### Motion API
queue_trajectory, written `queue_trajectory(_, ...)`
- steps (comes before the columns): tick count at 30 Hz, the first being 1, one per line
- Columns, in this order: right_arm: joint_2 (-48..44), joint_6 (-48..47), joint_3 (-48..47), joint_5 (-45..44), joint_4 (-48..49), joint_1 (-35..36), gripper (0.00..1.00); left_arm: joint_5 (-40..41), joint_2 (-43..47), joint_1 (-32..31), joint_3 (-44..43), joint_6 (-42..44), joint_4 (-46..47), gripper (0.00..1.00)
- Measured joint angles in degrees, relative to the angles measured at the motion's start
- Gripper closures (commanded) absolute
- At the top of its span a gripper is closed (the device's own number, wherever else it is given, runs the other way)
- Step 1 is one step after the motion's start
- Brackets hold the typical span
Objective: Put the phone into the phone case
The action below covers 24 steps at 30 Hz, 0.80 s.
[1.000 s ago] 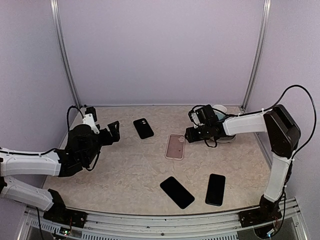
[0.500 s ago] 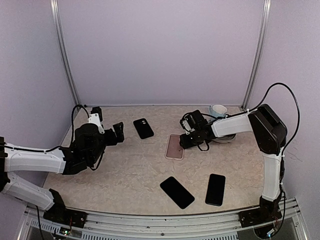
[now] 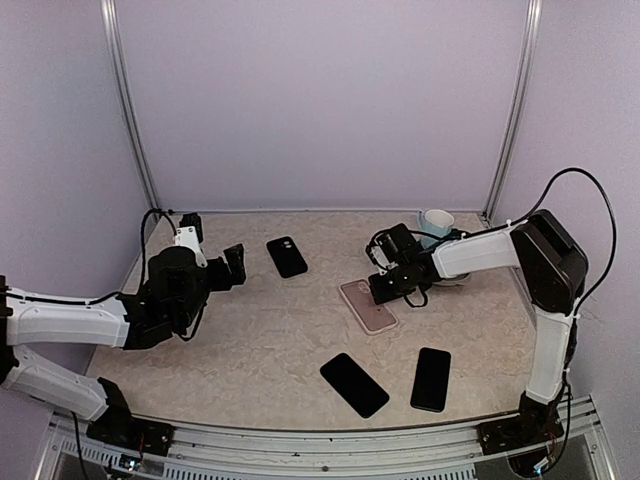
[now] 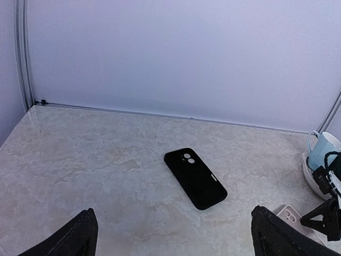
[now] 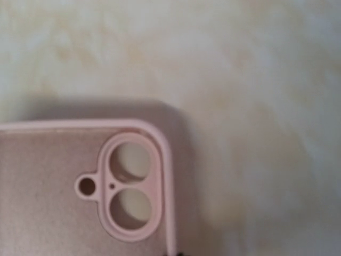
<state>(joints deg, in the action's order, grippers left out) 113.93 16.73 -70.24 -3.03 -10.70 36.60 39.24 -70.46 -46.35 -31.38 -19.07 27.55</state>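
Observation:
The pink phone case [image 3: 367, 306] lies open side up at mid-table, skewed, with its camera corner toward the right arm. My right gripper [image 3: 385, 288] is shut on that corner's rim. The right wrist view shows the case [image 5: 53, 202] from close, with its camera cut-outs and a shadow under its edge; only a dark fingertip shows at the bottom edge. A black phone [image 3: 287, 256] lies camera side up at the back. My left gripper [image 3: 232, 262] hangs open to its left, facing it [image 4: 195, 178], with nothing between the fingers [image 4: 80, 234].
Two more black phones [image 3: 353, 384] [image 3: 431, 379] lie screen up near the front edge. A pale blue cup [image 3: 436, 220] on a saucer stands at the back right, behind the right arm. Purple walls close in the table on three sides.
My right gripper has shut on the case's corner. The case has swung from lying straight to lying skewed and has shifted a little toward the front right. The left arm advanced slightly, then held still.

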Motion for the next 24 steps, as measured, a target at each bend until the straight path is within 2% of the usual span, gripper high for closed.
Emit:
queue_trajectory(9,-9.9,1.1,8.3,-2.8,-2.6,1.8,1.00,0.0,0.0,-0.1,-0.1,0.1,0.0,0.01)
queue_trajectory(17,-7.9,1.6,8.4,-3.7,-3.1,2.1,1.00,0.0,-0.4,-0.4,-1.0,0.3,-0.1,0.01)
queue_trajectory(19,-7.8,1.8,8.4,-4.1,-3.4,2.3,0.93,0.1,-0.4,-0.5,-1.0,0.3,-0.1,0.01)
queue_trajectory(21,-7.8,2.0,8.3,-4.5,-3.4,2.4,0.79,0.1,-0.4,-0.5,-1.0,0.3,-0.1,0.01)
queue_trajectory(24,-7.8,1.9,8.1,-5.0,-3.7,2.6,0.47,0.1,-0.4,-0.6,-1.0,0.3,-0.1,0.01)
